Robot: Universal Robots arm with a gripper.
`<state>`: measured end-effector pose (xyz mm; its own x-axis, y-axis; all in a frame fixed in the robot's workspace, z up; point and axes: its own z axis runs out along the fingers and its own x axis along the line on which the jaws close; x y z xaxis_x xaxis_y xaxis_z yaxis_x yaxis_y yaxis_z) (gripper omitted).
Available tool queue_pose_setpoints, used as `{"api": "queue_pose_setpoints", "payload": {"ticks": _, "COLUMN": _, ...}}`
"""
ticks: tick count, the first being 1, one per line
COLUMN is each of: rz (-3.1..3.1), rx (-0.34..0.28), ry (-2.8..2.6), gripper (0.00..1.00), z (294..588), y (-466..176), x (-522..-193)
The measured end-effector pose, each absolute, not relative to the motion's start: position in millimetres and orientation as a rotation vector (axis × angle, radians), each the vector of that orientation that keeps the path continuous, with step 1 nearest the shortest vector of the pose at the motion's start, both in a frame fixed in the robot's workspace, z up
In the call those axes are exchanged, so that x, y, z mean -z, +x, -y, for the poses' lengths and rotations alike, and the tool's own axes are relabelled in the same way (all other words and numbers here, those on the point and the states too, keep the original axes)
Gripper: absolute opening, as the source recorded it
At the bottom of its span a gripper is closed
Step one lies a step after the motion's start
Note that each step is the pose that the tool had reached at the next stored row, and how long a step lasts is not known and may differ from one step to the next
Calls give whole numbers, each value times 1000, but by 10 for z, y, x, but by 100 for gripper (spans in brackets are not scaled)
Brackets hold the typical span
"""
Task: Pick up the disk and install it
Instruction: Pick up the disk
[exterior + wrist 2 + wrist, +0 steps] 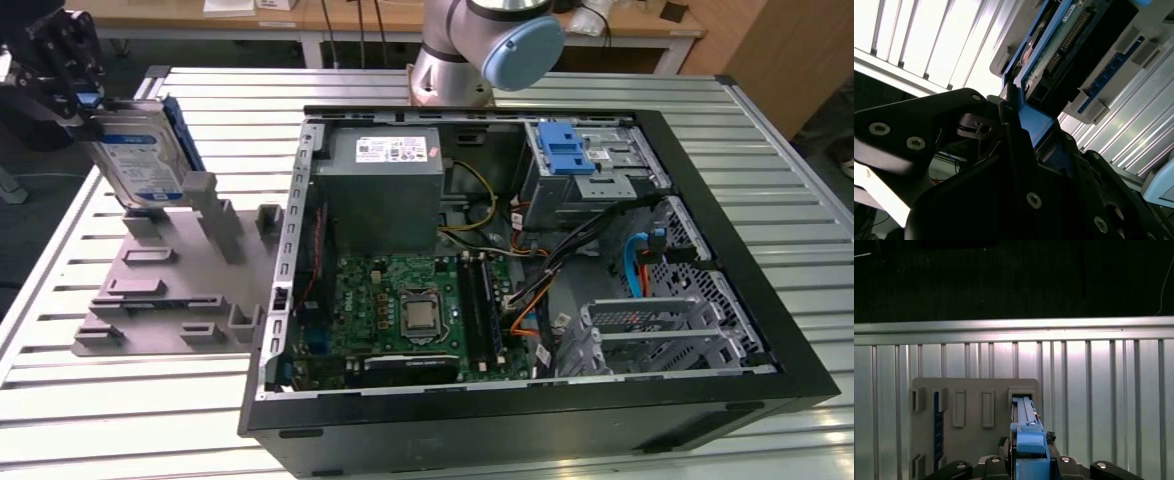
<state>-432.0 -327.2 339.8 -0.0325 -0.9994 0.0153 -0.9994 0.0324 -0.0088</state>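
Note:
The disk [138,152], a silver drive with a blue-and-white label and a blue frame, stands on edge at the exterior view's far left. Its lower edge is right at a slot of the grey rack [171,300]; I cannot tell whether it still sits in the slot. My gripper [86,104] comes down from above and is shut on the disk's top edge. In the first wrist view the disk's blue edge [1026,432] runs out from between the black fingers [994,462] over the rack's slot [1023,391]. In the second wrist view the fingers [1014,140] clamp the blue frame [1036,122].
An open black computer case [534,415] lies on the slatted metal table [120,420], at the exterior view's right of the rack. Inside are a grey metal box with a white sticker [384,190], a blue latch [566,148], a motherboard [407,310] and cables. The arm's base [467,50] stands behind the case.

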Motion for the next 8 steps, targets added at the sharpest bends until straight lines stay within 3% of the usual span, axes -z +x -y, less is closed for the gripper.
{"api": "queue_pose_setpoints", "payload": {"ticks": 8, "rz": 2254, "rx": -27, "ry": 2182, "gripper": 36, "z": 3272, "y": -4320, "x": -3419}}
